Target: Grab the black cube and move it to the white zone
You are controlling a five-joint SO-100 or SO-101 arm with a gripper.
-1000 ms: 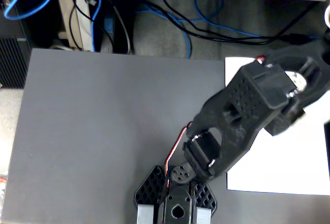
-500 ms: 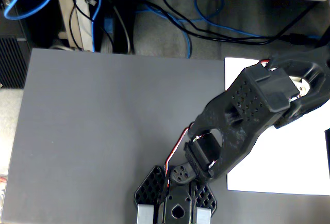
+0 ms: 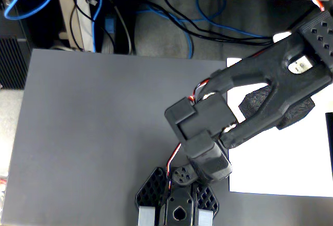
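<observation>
Black cube [image 3: 256, 102] beneath hidden fingertips

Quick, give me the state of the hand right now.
Hand: mostly hidden under the arm, so open or closed cannot be told. It sits at the black cube, over the white zone.

Rough, seemingly spongy black cube [image 3: 256, 102], matt white zone [image 3: 283, 163] paper

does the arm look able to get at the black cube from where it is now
Probably yes: the arm stretches right over the white zone, and the black cube shows just beneath it. Whether the jaws already hold it is hidden.
</observation>
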